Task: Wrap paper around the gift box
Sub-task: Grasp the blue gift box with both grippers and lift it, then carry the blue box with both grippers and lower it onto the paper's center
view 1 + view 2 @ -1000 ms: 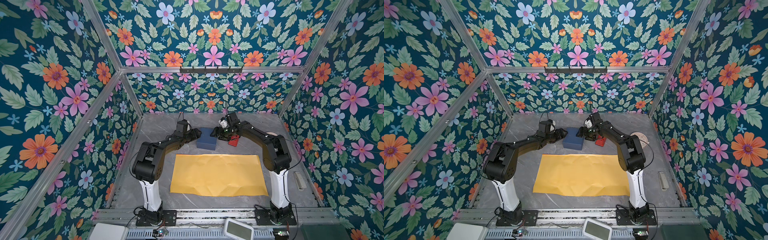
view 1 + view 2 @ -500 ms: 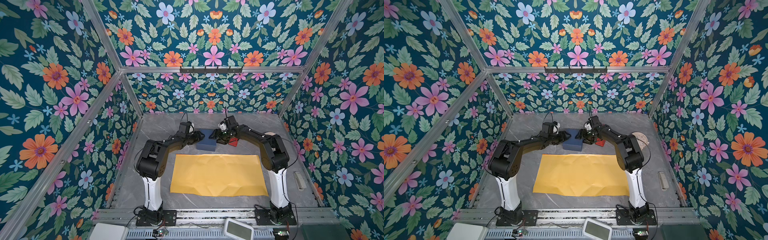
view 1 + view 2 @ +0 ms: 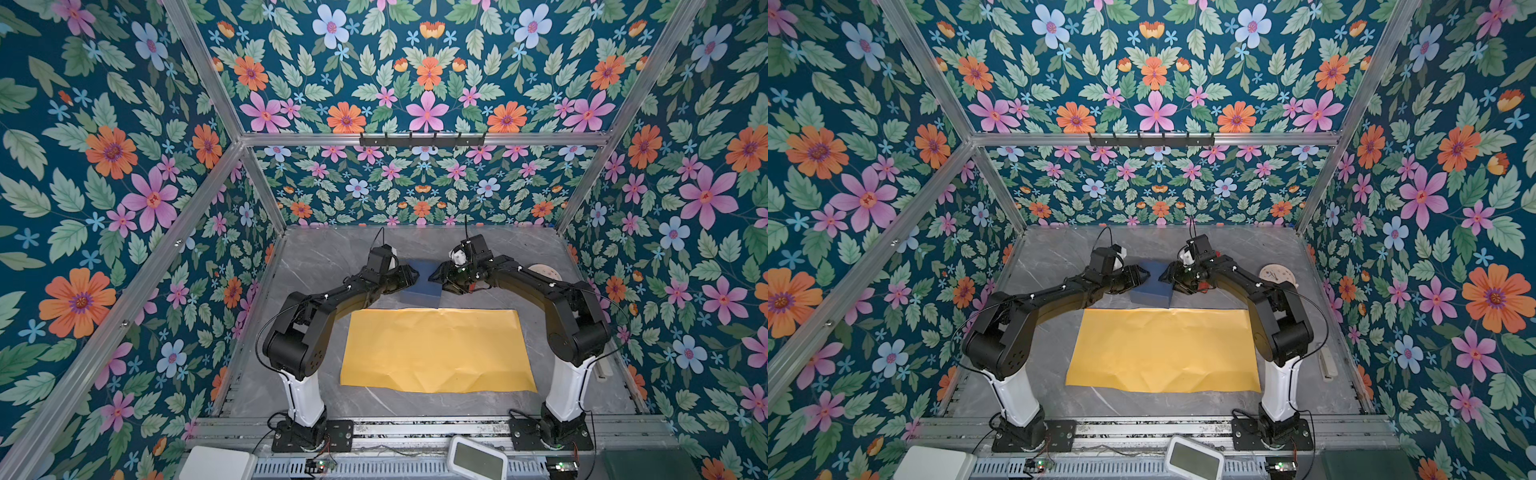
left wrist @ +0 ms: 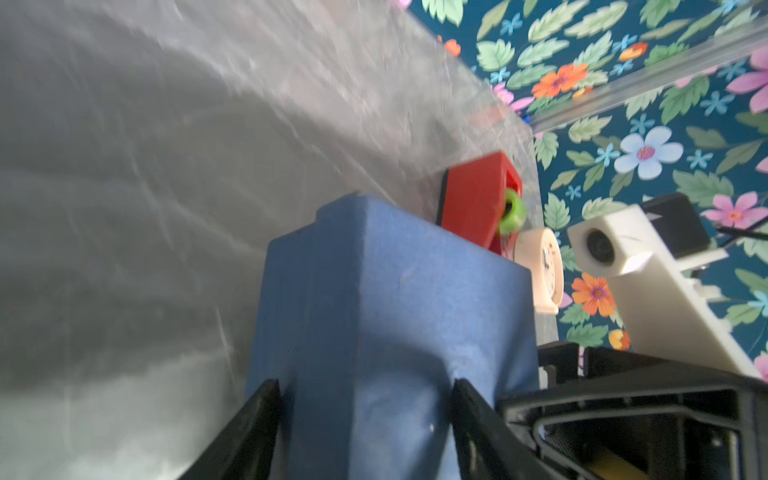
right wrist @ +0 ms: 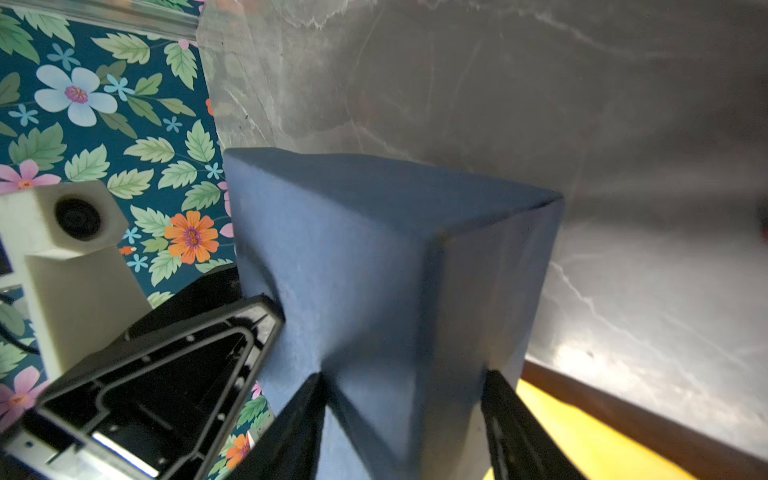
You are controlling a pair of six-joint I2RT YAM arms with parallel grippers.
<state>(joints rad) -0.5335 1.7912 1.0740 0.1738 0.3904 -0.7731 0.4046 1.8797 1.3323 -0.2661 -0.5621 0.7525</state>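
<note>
The dark blue gift box (image 3: 420, 286) (image 3: 1152, 289) stands on the grey table just behind the paper (image 3: 436, 349) (image 3: 1163, 349), a creased sheet lying flat with its yellow face up. My left gripper (image 3: 415, 275) (image 3: 1147, 276) holds the box's left side and my right gripper (image 3: 432, 276) (image 3: 1163, 276) its right side. In the left wrist view the left gripper (image 4: 365, 386) has both fingers pressed on the gift box (image 4: 386, 299), denting the card. The right gripper (image 5: 403, 376) likewise pinches the gift box (image 5: 374, 249), with the paper (image 5: 582, 432) close beside it.
A red tape dispenser (image 4: 473, 195) (image 3: 1202, 286) sits to the right of the box, under my right arm. A round pale disc (image 3: 540, 272) (image 3: 1277, 276) lies at the back right. Flowered walls close in the table on three sides.
Both grippers have come in over the box's left and right sides and their jaws have narrowed onto it. The paper has not moved.
</note>
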